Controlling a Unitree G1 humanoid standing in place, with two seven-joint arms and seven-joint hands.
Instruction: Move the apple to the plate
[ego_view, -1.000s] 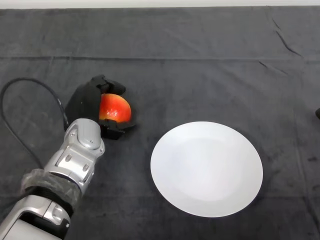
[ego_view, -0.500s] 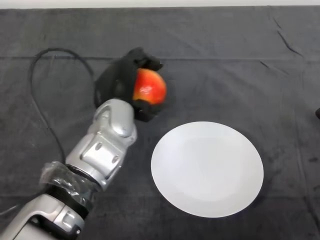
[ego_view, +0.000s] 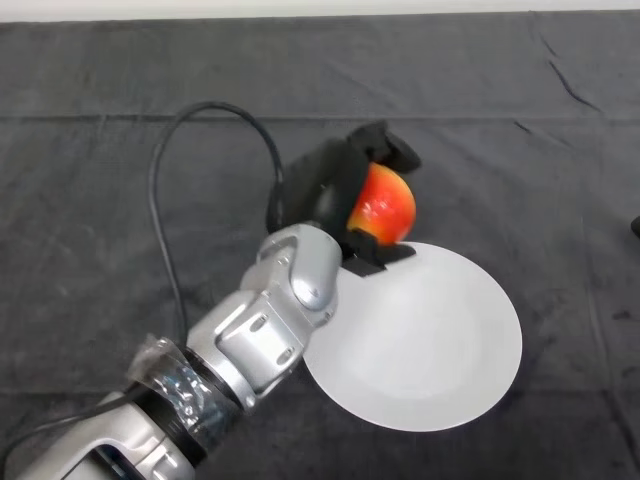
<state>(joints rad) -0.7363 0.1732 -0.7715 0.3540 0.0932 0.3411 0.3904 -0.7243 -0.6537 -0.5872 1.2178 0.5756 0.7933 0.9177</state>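
A red and orange apple (ego_view: 384, 203) is held in my black left hand (ego_view: 325, 190), whose fingers and thumb curl round it. The hand hangs above the table at the upper left rim of the round white plate (ego_view: 440, 345). The silver-grey forearm crosses from the lower left and hides the plate's left edge. The apple's left side is hidden by the hand.
A dark wrinkled cloth (ego_view: 120, 80) covers the whole table. A small dark object (ego_view: 635, 227) shows at the right edge of the view.
My hand has carried the apple up off the cloth and to the right, from the left of the table to the plate's upper left rim. The plate has not moved.
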